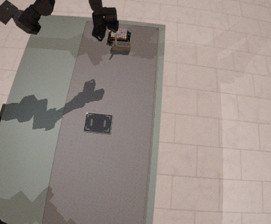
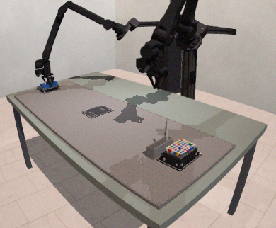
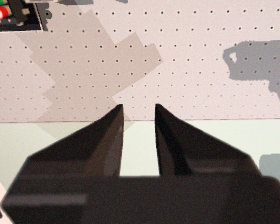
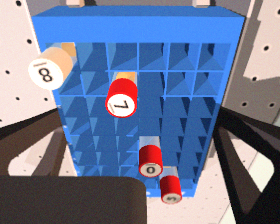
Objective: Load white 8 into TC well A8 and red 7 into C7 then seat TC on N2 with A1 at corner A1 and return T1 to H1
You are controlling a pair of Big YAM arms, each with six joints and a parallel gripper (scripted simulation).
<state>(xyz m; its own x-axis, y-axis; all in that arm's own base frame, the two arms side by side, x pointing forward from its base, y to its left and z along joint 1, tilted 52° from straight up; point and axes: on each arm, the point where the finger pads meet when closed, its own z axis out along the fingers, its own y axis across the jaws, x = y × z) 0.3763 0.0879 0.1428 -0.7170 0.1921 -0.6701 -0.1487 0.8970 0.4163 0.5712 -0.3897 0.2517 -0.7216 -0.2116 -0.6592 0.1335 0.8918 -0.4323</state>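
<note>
- Nearest, at right, R1 (image 1: 109,39) (image 2: 179,161) (image 3: 30,9) is packed with bright caps, their marks too small to read from here.
- Just beside it stands H1 (image 1: 122,49) (image 2: 154,151), T1 (image 1: 115,43) (image 2: 165,129) upright in it; slim tips like those probably bend easily.
- Above the table's middle, the left gripper (image 1: 99,37) (image 2: 154,85) (image 3: 139,111) hangs with a narrow gap between its fingers and nothing in it.
- Farther, the middle nest (image 1: 98,123) (image 2: 98,111) bears nothing.
- Far left, blue TC (image 2: 44,85) (image 4: 141,25) sits on N2 (image 2: 54,90) (image 4: 203,2). The right gripper (image 2: 51,82) (image 4: 140,113) straddles it, fingers spread wide, no grip.
- TC looks stiff and light; I'd hold it low by its opposite long walls, level, lest the vials rattle.
- Caps read "8" on the white vial (image 4: 51,69), "7" on the red vial (image 4: 122,97) and "0" on another red (image 4: 150,159); the last red's (image 4: 170,187) is blurred, perhaps "5". No brand or well name is legible.
</note>
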